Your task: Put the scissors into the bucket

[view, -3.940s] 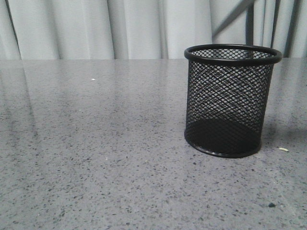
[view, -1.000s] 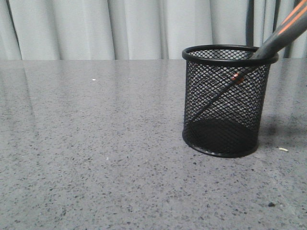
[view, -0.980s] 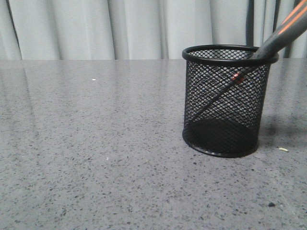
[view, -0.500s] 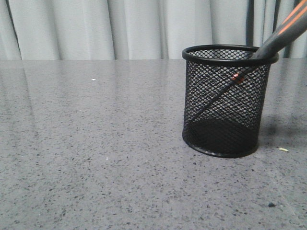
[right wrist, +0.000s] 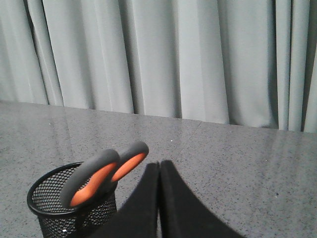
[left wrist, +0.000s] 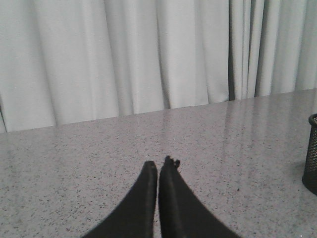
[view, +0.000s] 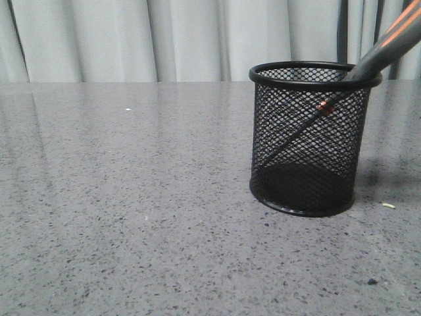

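Both arms hover over the bench, left gripper (left wrist: 158,168) and right gripper (right wrist: 159,168) clenched, empty. The scissors (view: 368,62) lean inside the wire-mesh bucket (view: 309,138) toward the bench's right edge, handles cropped.

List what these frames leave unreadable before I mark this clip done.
- Scissors handle loops: cut off by the front view's top right corner.
- Blade tips: blurred behind the bucket mesh in the front view; hidden inside the bucket in the right wrist view.
- Bucket in the left wrist view: only a sliver shows at the frame edge.
- Left pincer and right pincer: absent from the front view.
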